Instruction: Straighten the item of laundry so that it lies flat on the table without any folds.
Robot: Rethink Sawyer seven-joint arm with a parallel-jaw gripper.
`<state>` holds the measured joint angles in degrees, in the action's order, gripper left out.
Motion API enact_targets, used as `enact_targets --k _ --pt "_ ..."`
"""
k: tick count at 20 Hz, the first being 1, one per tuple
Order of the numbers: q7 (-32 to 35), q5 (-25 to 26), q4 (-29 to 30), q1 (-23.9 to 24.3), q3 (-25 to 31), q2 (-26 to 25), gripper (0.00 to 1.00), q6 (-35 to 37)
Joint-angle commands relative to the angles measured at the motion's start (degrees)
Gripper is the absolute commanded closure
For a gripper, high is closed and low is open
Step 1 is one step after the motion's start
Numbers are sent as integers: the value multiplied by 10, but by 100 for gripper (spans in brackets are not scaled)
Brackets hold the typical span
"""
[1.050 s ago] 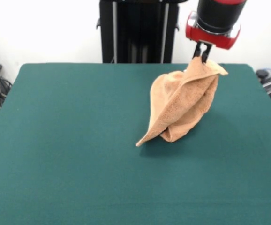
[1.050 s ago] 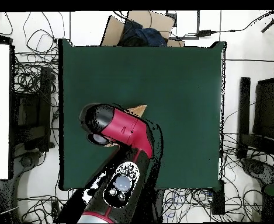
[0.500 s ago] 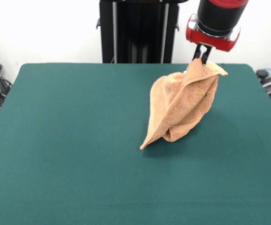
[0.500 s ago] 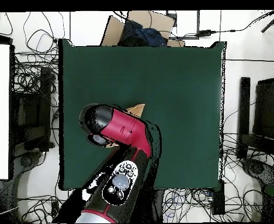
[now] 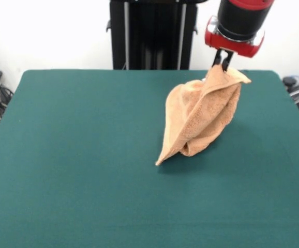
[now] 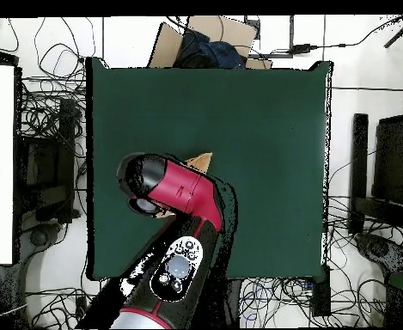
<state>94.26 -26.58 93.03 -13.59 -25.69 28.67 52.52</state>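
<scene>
The gripper (image 5: 223,63) is clamped on the top corner of the towel (image 5: 201,116), its two dark fingers pinched together over the cloth; the towel hangs from that corner in a draped, folded cone, its long axis running from the held corner at upper right down to a pointed tip at lower left in the front view; that tip and the bunched lower fold beside it touch the table (image 5: 77,155); the rest is lifted clear, with deep vertical folds down the middle. The towel sits right of centre and toward the far half of the table in the front view, near the far edge but apart from the right edge; broad bare green lies to its left and in front of it. In the overhead view the arm (image 6: 183,193) covers nearly all the cloth; only a small orange corner (image 6: 199,161) shows past it, left of the table's centre.
</scene>
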Motion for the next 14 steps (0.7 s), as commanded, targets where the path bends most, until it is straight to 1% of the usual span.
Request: enact_targets --k 1,5,6,14 --pt "143 5 31 -1 32 -11 100 -56" --pt "141 5 33 0 32 -10 100 -58" --pt "141 5 33 -1 32 -9 0 -58" --pt "142 5 37 -3 32 -8 0 -59"
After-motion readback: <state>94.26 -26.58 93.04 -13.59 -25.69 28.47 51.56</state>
